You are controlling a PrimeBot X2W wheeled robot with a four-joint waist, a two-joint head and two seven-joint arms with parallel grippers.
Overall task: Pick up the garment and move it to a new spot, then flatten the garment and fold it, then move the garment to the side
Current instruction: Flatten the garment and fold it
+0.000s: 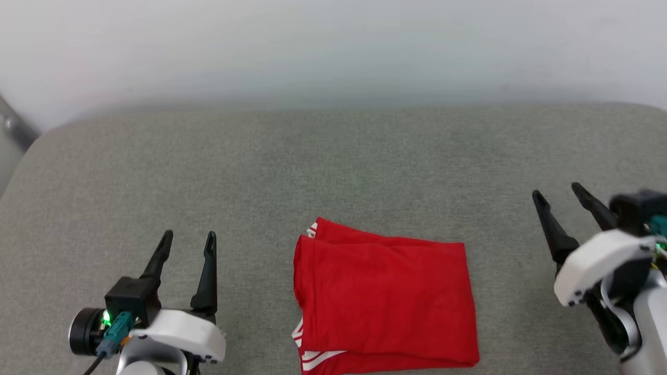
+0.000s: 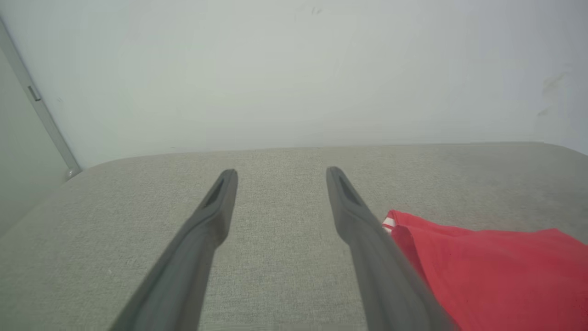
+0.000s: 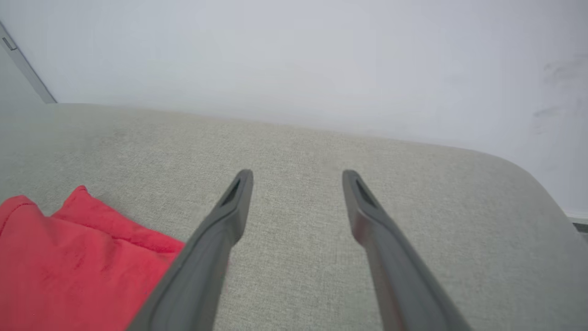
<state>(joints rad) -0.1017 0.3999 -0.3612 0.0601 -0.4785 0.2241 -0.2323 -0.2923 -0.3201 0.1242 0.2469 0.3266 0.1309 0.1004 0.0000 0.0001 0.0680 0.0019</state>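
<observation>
Two grippers: left gripper at the lower left of the head view and right gripper at its right edge, one on each side of the garment, both apart from it.
Left gripper jaws: spread wide and holding no cloth; bare grey cushion lies in the gap between the fingers.
Right gripper jaws: likewise wide apart and empty, the fingers leaning up and to the left in the head view.
Garment place: low in the middle of the head view, flat on the cushion between the two grippers and well apart from the pale wall.
Garment state: folded into a layered red block, plain red on top.
Garment direction: its sides sit nearly square to the cushion, slightly turned. Striped white trim peeks out at the far-left corner and again along the near-left edge, so the trimmed side faces the left gripper.
Long axis: seems to run left to right, though the near edge reaches the bottom of the head view, so I cannot be sure.
Left wrist view: the trimmed corner lies just beside the right-hand finger.
Right wrist view: a layered red corner lies beside the left-hand finger, partly hidden behind it.
</observation>
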